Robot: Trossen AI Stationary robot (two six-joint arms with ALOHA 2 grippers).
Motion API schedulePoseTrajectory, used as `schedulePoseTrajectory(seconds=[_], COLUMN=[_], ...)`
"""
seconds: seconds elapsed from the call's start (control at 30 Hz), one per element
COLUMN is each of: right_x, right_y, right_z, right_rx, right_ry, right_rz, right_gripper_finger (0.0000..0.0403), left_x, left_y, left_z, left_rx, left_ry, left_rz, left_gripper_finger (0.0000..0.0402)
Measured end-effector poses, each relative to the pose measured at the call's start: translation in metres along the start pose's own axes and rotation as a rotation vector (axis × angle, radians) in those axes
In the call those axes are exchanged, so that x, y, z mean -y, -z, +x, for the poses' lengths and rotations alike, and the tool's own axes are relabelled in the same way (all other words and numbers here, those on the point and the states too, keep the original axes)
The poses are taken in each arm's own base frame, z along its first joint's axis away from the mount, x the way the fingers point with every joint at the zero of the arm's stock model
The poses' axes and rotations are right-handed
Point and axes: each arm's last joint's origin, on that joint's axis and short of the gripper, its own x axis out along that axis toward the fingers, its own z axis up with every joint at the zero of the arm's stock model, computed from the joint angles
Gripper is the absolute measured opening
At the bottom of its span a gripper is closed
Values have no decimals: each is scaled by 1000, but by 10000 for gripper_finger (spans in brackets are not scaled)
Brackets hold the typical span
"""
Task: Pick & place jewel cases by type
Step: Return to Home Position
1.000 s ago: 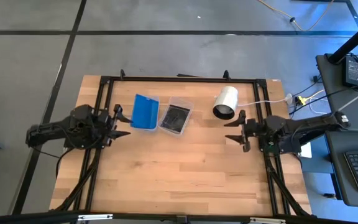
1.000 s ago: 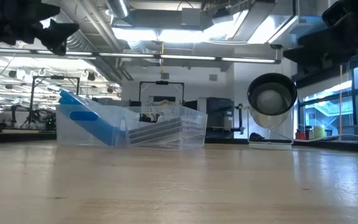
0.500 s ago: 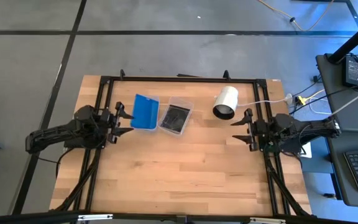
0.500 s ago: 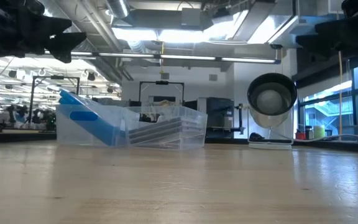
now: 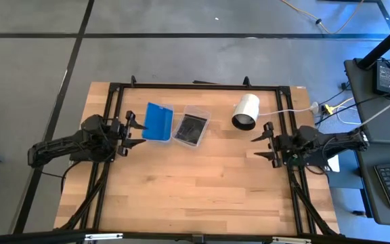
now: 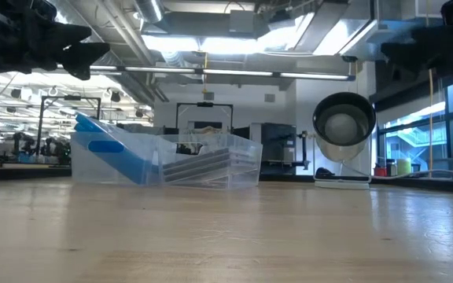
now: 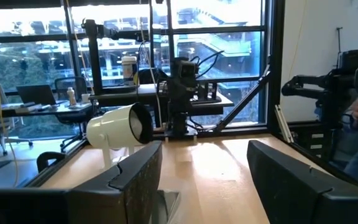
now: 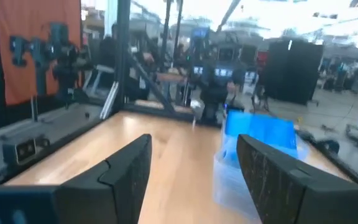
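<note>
Several translucent blue jewel cases (image 5: 158,122) lean on edge in a clear tub (image 6: 101,149), also seen in the right wrist view (image 8: 260,132). Dark jewel cases (image 5: 191,129) lie stacked in a second clear tub (image 6: 211,163) beside it. My left gripper (image 5: 136,134) hovers open just left of the blue cases, high over the table (image 6: 85,51), its fingers apart in the left wrist view (image 7: 207,180). My right gripper (image 5: 257,146) hovers open near the right edge (image 8: 191,174), far from both tubs.
A white cylinder with a dark end (image 5: 244,112) stands raised on a base at the far right of the table (image 6: 343,126), close to my right gripper, with a white cable leading off it. A black frame (image 5: 195,86) borders the wooden table top (image 5: 195,190), which is bare toward the near edge.
My left gripper has moved a little toward the table's right, closer to the blue cases. My right gripper has drawn back slightly toward the right edge. Both have stayed open, and the cases and tubs have not moved.
</note>
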Motion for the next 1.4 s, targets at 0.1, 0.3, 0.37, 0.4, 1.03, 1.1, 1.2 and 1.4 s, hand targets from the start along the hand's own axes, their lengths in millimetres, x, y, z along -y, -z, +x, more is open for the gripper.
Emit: schedulePoseTrajectory(seconds=[0.1, 0.3, 0.37, 0.4, 1.03, 1.1, 1.2, 1.4], right_x=[0, -1, -1, -1, -1, -1, -1, -1], right_y=[-3, -1, 0, 0, 4, 4, 4, 4], right_z=[-2, -1, -1, -1, -1, -1, -1, -1], right_rx=[38, 12, 7, 0, -36, -36, -36, -35], right_ry=[-18, -23, -26, -26, -26, -26, -25, -25], right_rz=[-1, 77, 137, 165, 165, 165, 165, 164], right_gripper_finger=[239, 239, 239, 239, 239, 239, 239, 239], left_x=[0, 0, 0, 0, 0, 0, 0, 0], left_y=[0, 0, 0, 0, 0, 0, 0, 0], left_z=[0, 0, 0, 0, 0, 0, 0, 0], left_rx=[0, 0, 0, 0, 0, 0, 0, 0], left_ry=[0, 0, 0, 0, 0, 0, 0, 0], left_rz=[0, 0, 0, 0, 0, 0, 0, 0], left_gripper_finger=[229, 231, 232, 232, 228, 228, 231, 230])
